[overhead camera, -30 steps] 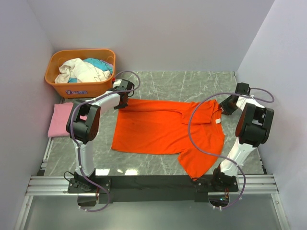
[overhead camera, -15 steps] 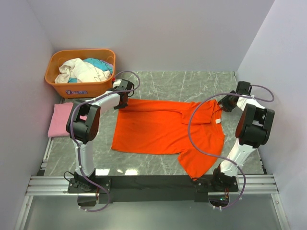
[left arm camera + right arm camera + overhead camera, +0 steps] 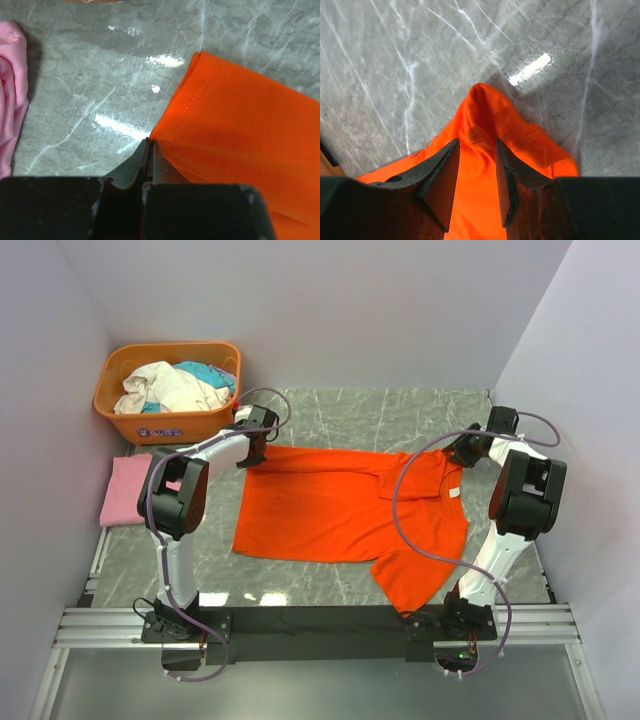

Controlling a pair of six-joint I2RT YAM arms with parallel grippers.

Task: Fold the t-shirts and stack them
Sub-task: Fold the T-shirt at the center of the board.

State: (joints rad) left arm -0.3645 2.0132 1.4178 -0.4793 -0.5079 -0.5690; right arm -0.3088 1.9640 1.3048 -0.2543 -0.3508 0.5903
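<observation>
The orange-red t-shirt (image 3: 340,510) lies spread flat across the middle of the table, with one sleeve reaching toward the near edge. My left gripper (image 3: 252,454) is at its far left corner, jaws shut on the hem of the orange-red t-shirt (image 3: 240,130), as the left wrist view shows at the left gripper (image 3: 149,142). My right gripper (image 3: 462,452) is at the far right corner. There the right gripper (image 3: 476,145) stands open, its fingers astride a raised fold of the orange-red t-shirt (image 3: 480,110). The pink t-shirt (image 3: 125,490) lies folded at the left edge.
An orange plastic basket (image 3: 165,425) holding several white and teal clothes stands at the back left, just behind the left gripper. Walls close in the table on the left, back and right. Grey marble tabletop (image 3: 400,410) shows behind the shirt.
The right gripper has shifted a little back and left onto the shirt's far right corner, and its jaws have narrowed slightly. The left arm has held still.
</observation>
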